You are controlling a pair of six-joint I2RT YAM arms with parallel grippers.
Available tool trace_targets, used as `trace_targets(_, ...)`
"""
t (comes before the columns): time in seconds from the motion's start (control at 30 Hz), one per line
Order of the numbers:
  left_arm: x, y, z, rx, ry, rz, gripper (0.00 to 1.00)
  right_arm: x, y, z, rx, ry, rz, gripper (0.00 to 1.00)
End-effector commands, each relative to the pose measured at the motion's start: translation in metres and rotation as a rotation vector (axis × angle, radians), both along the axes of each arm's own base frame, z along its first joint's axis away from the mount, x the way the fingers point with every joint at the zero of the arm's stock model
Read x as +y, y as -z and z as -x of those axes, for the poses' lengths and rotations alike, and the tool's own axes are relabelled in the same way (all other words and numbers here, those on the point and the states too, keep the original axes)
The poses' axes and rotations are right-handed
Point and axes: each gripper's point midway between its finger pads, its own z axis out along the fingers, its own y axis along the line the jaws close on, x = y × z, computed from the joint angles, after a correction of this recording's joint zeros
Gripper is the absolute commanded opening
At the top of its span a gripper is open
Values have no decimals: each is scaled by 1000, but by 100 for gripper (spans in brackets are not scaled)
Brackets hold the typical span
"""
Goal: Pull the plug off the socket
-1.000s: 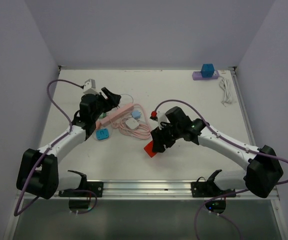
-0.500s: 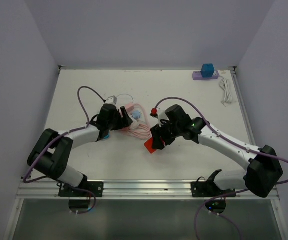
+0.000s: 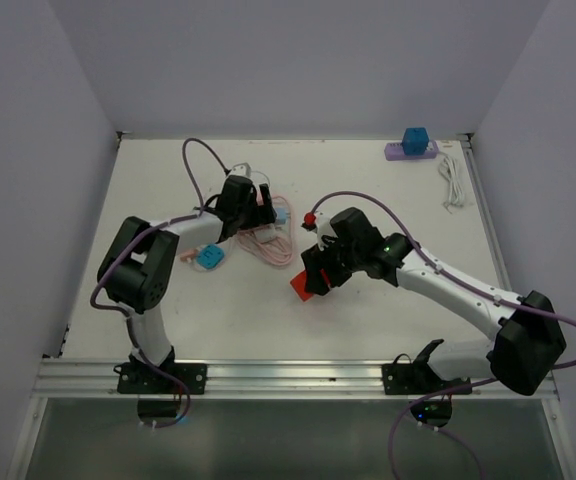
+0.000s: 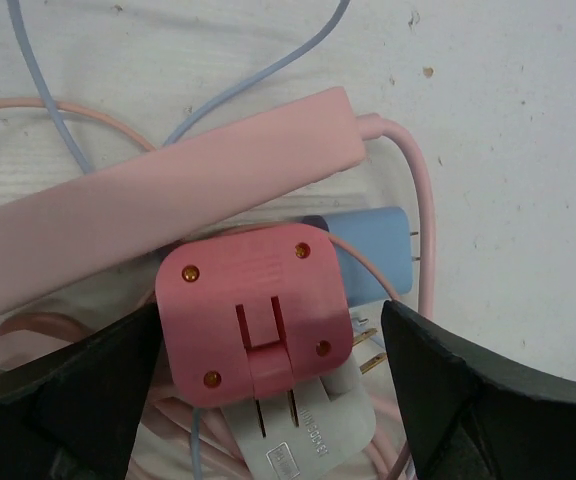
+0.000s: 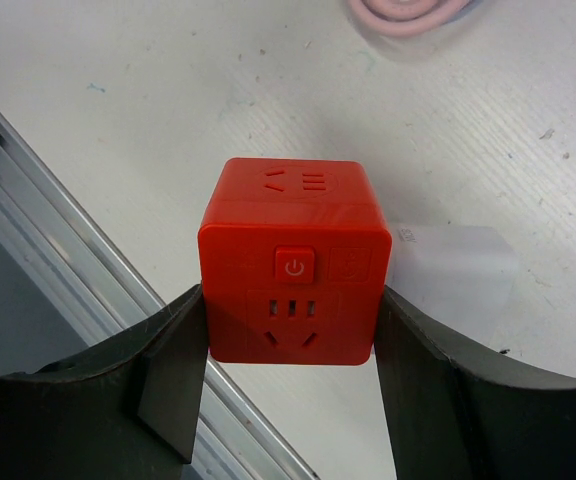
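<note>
Looking down from the top view first: the left gripper (image 3: 267, 207) is out over a tangle of pink cable (image 3: 271, 247), left of the tabletop's (image 3: 388, 320) middle and toward the far edge, and from up here its jaws are too small to read. A blue plug (image 3: 208, 258) lies loose just on the near side of that arm. The right gripper (image 3: 308, 279) sits close to the tabletop's centre, clamped on the red socket cube (image 3: 299, 287). In the far right corner, a purple power strip (image 3: 410, 151) carries a blue cube (image 3: 415, 138), with a white cord (image 3: 452, 183) bundled beside it. Over to the left wrist: jaws spread wide, a dark finger (image 4: 58, 400) on each side of the pink plug (image 4: 255, 310). The one at the view's left is right up against it, the other stands clear. That plug lies just beside the pink power strip (image 4: 168, 190), over a light blue plug (image 4: 373, 262) and a white plug (image 4: 308, 435) whose prongs show. Whether it sits in any socket, can't tell. Right wrist now: both fingers (image 5: 168, 380) press the red cube's sides, a firm hold. Its power button and slots face the camera, with the metal rail (image 5: 58, 210) at the tabletop's near edge off to the left.
</note>
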Motion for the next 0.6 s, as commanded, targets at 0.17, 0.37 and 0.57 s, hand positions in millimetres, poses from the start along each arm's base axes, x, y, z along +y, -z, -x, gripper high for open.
trace_targets(0.17,9,-69,9,-117,49,28,100,14,-53,-34,-151,81,-95,0)
trace_targets(0.37,15,-111,50,-159,114,70,100,27,-59,-45,-156,109,-135,0)
trace_targets(0.57,19,-120,95,-203,230,83,100,30,-38,-54,-87,145,-54,0)
